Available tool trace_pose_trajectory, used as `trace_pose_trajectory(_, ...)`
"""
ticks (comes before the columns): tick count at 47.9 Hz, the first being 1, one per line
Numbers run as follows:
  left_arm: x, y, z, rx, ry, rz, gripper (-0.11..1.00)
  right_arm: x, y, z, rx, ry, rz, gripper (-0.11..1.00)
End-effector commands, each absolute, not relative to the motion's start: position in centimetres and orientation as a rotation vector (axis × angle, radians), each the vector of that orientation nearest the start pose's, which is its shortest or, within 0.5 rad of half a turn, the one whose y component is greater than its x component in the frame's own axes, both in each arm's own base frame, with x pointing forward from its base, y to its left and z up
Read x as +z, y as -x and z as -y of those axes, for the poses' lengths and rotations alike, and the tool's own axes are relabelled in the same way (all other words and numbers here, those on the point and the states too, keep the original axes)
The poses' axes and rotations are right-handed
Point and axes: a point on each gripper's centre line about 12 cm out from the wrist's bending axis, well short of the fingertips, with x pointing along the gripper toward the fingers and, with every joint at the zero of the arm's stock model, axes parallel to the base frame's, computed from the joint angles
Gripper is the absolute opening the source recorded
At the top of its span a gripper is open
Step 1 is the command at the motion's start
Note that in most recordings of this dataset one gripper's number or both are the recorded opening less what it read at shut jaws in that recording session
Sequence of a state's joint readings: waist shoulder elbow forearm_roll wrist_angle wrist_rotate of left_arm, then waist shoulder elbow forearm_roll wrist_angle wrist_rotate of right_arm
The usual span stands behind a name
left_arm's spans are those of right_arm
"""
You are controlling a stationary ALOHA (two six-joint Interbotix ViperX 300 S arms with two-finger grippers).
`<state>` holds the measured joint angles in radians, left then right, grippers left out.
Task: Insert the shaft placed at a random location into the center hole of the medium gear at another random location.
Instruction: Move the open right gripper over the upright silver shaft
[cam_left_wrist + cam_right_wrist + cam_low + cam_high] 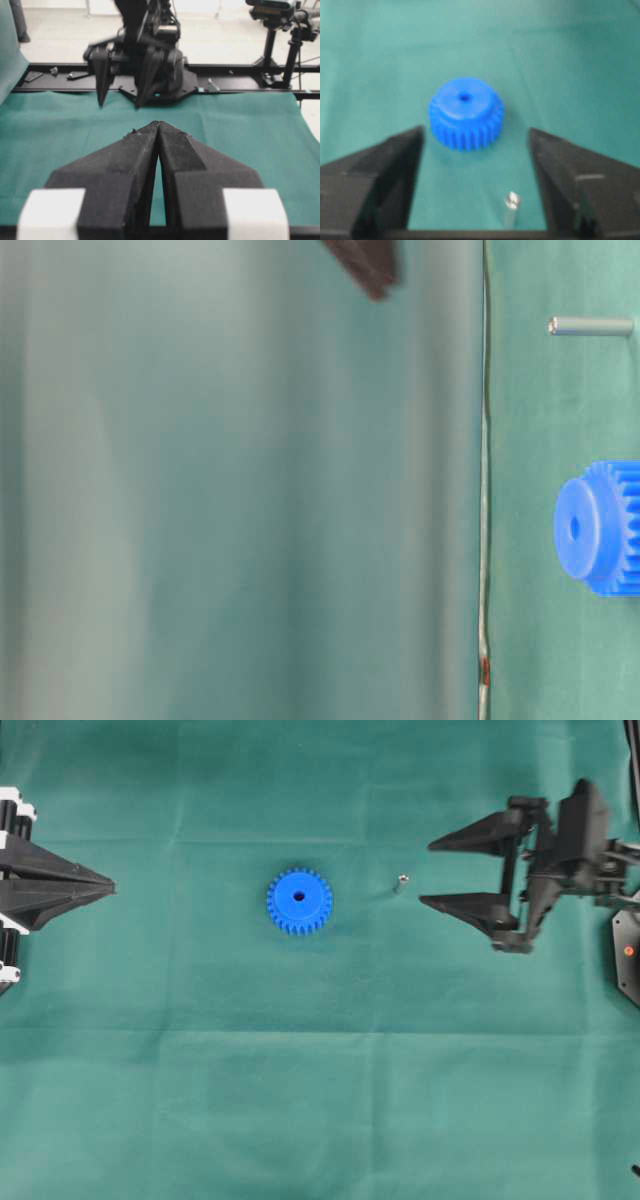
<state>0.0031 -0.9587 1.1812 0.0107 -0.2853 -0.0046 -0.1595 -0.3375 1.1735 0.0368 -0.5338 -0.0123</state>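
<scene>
1. I see bare green cloth point(320, 1100) on the desk all round the medium gear point(299, 901) and the shaft point(400, 882), which stand apart.
2. Between the right hand point(428, 873) and the shaft, nothing blocks my way.
3. The left hand point(108, 887) sits far left, well apart from the gear.
</scene>
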Motion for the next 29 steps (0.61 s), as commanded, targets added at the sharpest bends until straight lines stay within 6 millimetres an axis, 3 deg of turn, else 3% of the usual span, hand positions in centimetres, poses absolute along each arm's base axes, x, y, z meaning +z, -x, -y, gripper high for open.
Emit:
trace_pose_trajectory(1,29.8,-20.2,0.0,0.001,-0.009,0.081,0.00,16.4,-27.8,5.2,-0.203,-0.046,-0.277,0.77)
trace_pose_trajectory(16,29.6,-20.2,0.0,0.001,-0.007,0.066,0.00,12.1,-28.9,6.2,-0.238,-0.059,-0.334,0.77)
trace_pose_trajectory(29,29.4,-20.2,0.0,0.001,-0.007,0.061,0.00,11.0,-29.4,6.3,-0.241,-0.060,-0.357,0.76)
